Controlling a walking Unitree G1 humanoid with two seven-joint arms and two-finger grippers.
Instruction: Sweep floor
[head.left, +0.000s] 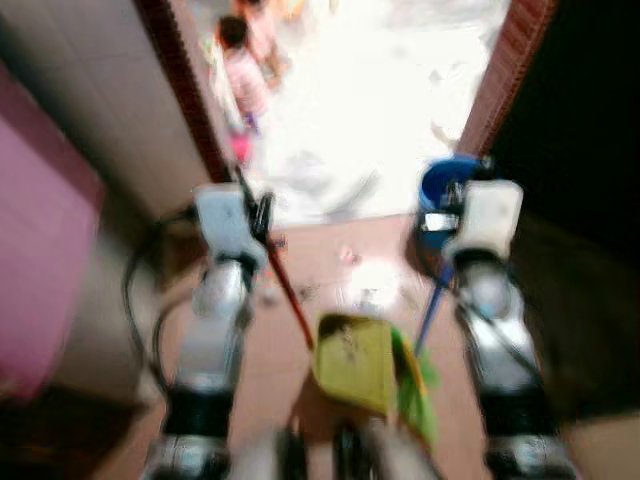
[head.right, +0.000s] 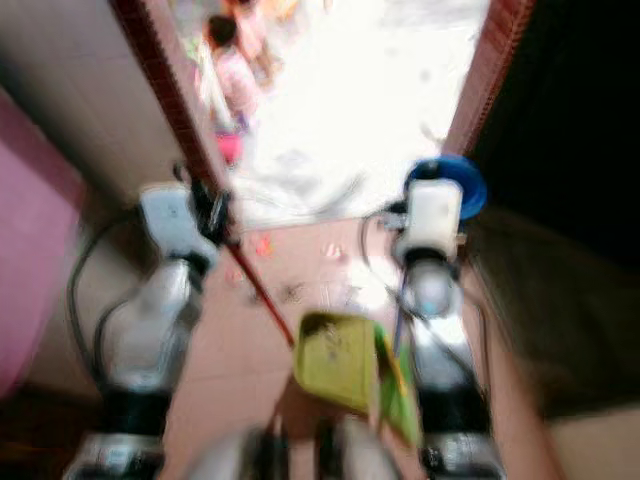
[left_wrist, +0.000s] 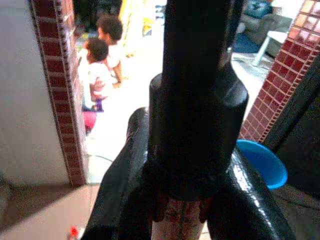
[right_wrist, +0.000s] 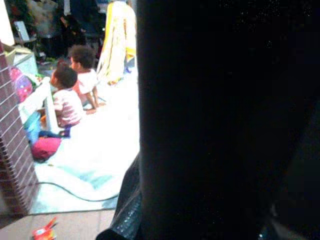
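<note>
**G1 at doorway w/ dustpan and broom, head views blurred**

Nearest, low centre in the head views: yellow-green dustpan (head.left: 352, 362) on the reddish floor (head.left: 270, 370), tilted, some dark specks on its face. A red handle (head.left: 288, 292) runs from the pan's upper-left corner up to the left hand (head.left: 258, 222). Left wrist view gives what the head cam can't: both black fingers (left_wrist: 120, 190) clamped around a thick black grip with a reddish shaft below it, i.e. the hand is closed on the red handle.

Green broom bristles (head.left: 415, 385) lie just beside the pan on the robot's right; a blue stick (head.left: 432, 305) rises from them toward the right hand (head.left: 445, 225). Right wrist view mostly blocked by a dark column close to the lens; finger state can't be told.

Mid: small bits of litter (head.right: 262, 245) on the floor ahead of the pan, a red scrap (right_wrist: 42, 232) also seen from the right wrist. Blue basin (head.left: 448, 185) by the right doorpost; brick-tiled post (left_wrist: 57, 85) on the left.

Far: two children (right_wrist: 70, 100) sitting on the bright floor beyond the threshold, sharp in wrist views, smeared in head views.
</note>
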